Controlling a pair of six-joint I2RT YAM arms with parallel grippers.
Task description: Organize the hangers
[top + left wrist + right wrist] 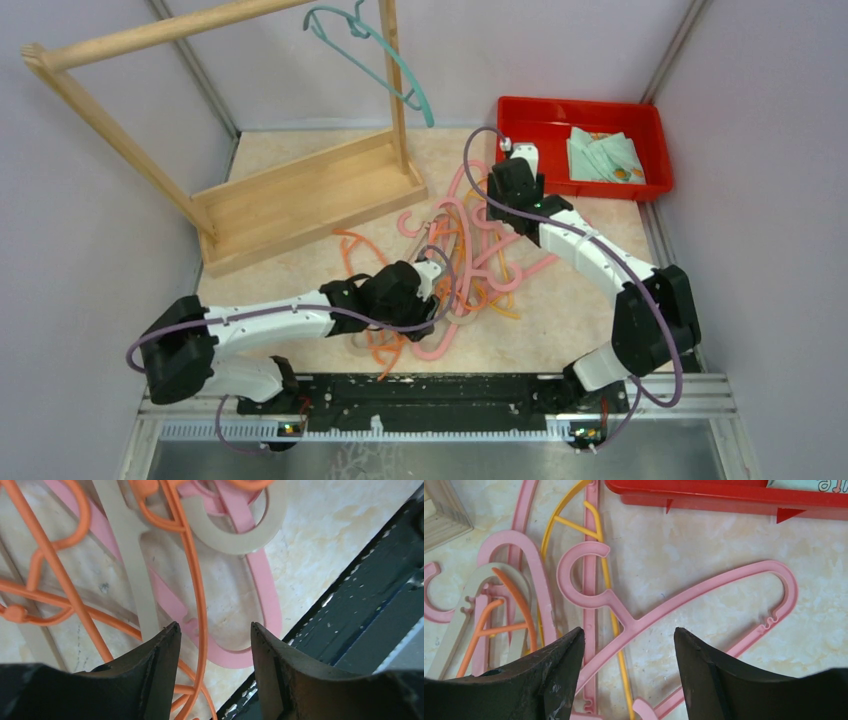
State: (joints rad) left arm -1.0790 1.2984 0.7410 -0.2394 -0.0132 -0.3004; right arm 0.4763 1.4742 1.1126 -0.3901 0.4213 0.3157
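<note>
A tangled pile of pink, orange, beige and yellow hangers [470,260] lies on the table's middle. One teal hanger [372,52] hangs on the wooden rack's pole [170,30]. My left gripper [432,300] is open low over the pile's near edge; in the left wrist view [212,630] a thin orange hanger [197,590] runs between its jaws over a pink hanger [265,595] and a beige hanger [125,545]. My right gripper [505,195] is open above the pile's far right; in the right wrist view [629,632] a pink hanger [684,597] and a yellow hanger [606,585] lie below it.
The wooden rack's base [300,195] stands at the back left. A red tray [530,125] with a folded green cloth [603,155] sits at the back right. The black base rail [440,395] runs along the near edge, close beside the left gripper.
</note>
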